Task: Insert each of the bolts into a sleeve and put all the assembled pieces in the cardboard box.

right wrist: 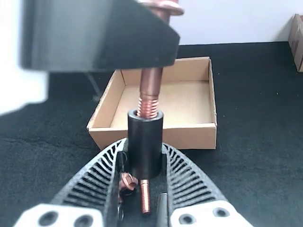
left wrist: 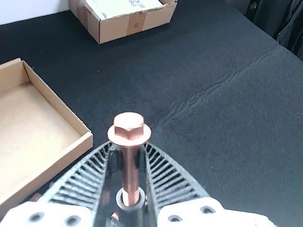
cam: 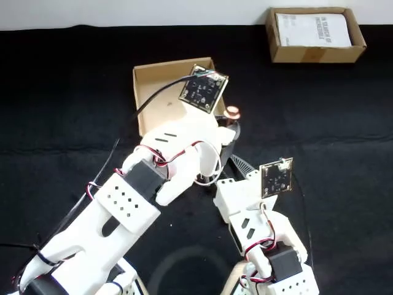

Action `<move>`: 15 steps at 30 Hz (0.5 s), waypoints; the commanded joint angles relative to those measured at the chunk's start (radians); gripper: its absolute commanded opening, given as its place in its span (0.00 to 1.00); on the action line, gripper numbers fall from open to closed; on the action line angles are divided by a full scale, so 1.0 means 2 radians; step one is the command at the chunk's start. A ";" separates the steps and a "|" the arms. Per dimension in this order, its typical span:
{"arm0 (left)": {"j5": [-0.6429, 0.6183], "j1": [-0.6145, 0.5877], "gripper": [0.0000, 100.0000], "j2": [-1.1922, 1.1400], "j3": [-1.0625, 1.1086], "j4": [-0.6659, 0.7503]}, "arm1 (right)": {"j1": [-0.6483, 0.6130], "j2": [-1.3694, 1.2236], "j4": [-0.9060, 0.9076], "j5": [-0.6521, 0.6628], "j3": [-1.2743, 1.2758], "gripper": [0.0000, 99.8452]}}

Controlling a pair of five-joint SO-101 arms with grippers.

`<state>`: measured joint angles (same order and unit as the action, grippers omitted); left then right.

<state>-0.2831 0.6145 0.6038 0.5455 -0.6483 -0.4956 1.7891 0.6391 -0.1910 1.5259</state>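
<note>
My left pincer clamps a bolt, tip inside the sleeve that my right pincer grips. The box looks empty, and another bolt waits.

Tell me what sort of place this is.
Probably a robotics lab bench: a black cloth work surface, two small robot arms holding a bolt and a sleeve, and a cardboard box alongside.

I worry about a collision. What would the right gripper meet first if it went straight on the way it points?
Most likely the near wall of the open cardboard box, straight ahead of the right gripper and the sleeve it grips; how far off is hard to judge.
</note>
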 commanded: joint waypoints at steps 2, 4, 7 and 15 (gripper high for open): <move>0.003 0.007 0.01 0.042 0.006 -0.001 | 0.000 0.004 -0.001 -0.002 -0.005 0.01; 0.024 0.018 0.04 0.062 0.009 -0.030 | 0.000 0.004 -0.001 -0.002 -0.005 0.01; 0.048 0.036 0.16 0.080 0.010 -0.100 | 0.000 0.004 -0.001 -0.002 -0.005 0.01; 0.041 0.037 0.33 0.121 0.004 -0.216 | 0.000 0.004 0.000 0.012 -0.004 0.01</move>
<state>-0.2171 0.6743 0.7894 0.5715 -1.0226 -0.4956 1.7891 0.6406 -0.1910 1.5244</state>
